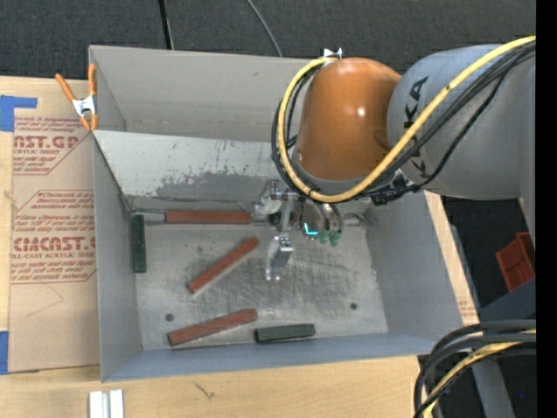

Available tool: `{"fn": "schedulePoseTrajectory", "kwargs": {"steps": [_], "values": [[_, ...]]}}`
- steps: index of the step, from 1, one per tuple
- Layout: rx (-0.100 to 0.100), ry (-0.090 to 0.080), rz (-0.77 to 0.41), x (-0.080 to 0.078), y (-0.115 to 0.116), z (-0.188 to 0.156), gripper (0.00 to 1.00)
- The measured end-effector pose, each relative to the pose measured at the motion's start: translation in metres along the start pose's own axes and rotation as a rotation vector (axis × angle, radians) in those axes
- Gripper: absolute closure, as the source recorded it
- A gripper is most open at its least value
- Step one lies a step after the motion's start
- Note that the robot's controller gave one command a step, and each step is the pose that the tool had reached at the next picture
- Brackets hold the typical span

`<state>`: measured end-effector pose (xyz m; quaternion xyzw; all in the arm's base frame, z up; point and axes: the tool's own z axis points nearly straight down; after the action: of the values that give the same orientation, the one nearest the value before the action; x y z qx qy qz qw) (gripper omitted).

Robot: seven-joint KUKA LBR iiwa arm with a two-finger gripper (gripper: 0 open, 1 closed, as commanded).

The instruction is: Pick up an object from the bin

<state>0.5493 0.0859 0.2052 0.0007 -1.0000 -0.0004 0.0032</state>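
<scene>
Orange-capped at the wrist, reaches in from the right and points the gripper (277,264) down at the middle floor of the grey bin (113,233). Hangs just right of a slanted red-brown bar (223,266). Cannot tell how wide open, or whether holding anything.

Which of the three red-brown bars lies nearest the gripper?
The slanted bar mid-bin, its upper end just left of the gripper; the back-wall bar and front bar lie farther off.

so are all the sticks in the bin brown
No, a dark green stick lies along the left wall and a second green stick lies at the front edge.
</scene>
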Motion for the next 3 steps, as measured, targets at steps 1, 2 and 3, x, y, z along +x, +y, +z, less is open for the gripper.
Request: {"fn": "schedulePoseTrajectory", "kwargs": {"steps": [1, 2, 3], "values": [[-0.001, -0.008, 0.001, -0.002, 0.0, -0.004, 0.0], [-0.002, -0.014, 0.002, -0.007, 0.001, 0.05, 0.0], [-0.003, -0.031, -0.097, -0.003, 0.018, 0.127, 1.0]]}}
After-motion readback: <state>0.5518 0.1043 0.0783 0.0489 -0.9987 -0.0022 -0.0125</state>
